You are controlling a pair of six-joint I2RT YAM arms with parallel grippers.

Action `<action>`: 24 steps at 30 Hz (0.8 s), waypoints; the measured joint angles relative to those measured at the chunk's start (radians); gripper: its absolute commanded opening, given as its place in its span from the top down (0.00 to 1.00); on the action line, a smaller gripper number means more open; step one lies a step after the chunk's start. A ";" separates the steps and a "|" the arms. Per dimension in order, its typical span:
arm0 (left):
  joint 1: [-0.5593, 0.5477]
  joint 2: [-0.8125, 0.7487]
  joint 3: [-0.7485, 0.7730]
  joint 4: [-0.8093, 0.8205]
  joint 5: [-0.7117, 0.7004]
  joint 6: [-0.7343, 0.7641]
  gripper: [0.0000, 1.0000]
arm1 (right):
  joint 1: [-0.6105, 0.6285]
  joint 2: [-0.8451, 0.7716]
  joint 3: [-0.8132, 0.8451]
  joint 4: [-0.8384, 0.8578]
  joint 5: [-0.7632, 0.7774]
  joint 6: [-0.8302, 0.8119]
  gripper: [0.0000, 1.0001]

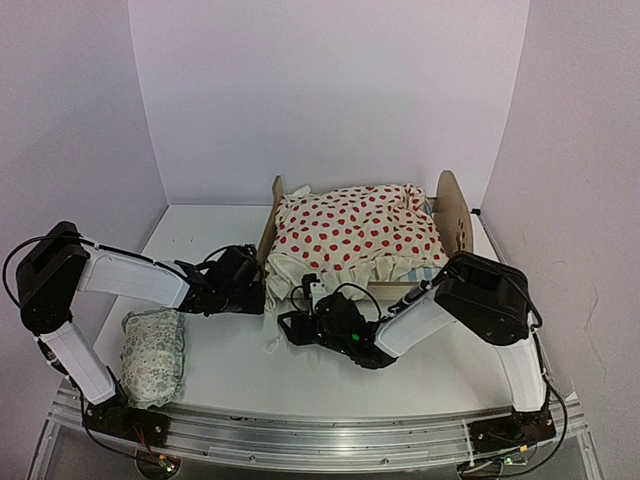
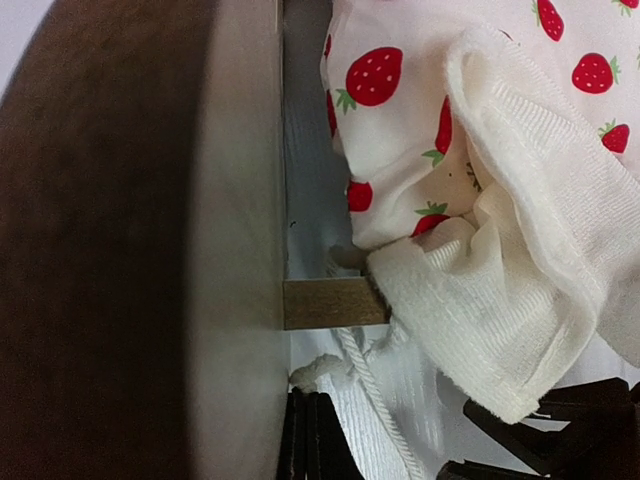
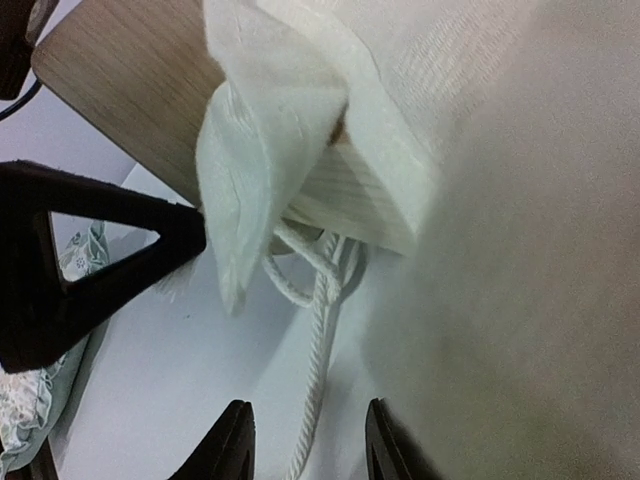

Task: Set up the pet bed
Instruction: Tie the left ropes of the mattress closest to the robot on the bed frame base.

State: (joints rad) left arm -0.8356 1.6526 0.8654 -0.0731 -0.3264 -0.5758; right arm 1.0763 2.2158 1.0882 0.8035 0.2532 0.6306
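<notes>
Now, right jaws: parted; the right gripper (image 3: 305,445) holds nothing, and a loose white cord (image 3: 320,330) runs between its fingers.
Left jaws: parted too; the left gripper (image 2: 395,440) has the blanket (image 1: 355,230) hem hanging above it, unpinched.
Pet bed: the pet bed (image 1: 452,205) stands at the table's (image 1: 300,375) back centre, blanket heaped over it.
Step in hand: likely taking the blanket's drooping corner; close on cloth alone, never cord or wood.
Edges: footboard (image 1: 272,215) just beside the left fingers; grippers near each other.
Open room: bare table in front; pillow (image 1: 152,358) well apart.
</notes>
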 measured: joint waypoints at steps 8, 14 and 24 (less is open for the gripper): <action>0.001 -0.007 -0.010 0.005 0.004 0.001 1.00 | 0.000 0.097 0.113 0.055 0.040 -0.032 0.65; 0.008 -0.037 -0.017 0.003 0.017 0.009 1.00 | 0.000 0.163 0.170 0.070 0.062 -0.051 0.68; 0.019 -0.063 -0.046 0.012 0.037 0.026 1.00 | 0.000 0.221 0.249 0.083 0.103 -0.082 0.78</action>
State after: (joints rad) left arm -0.8169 1.5898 0.8192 -0.0608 -0.2890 -0.5503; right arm 1.0763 2.4367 1.3373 0.8860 0.3561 0.5484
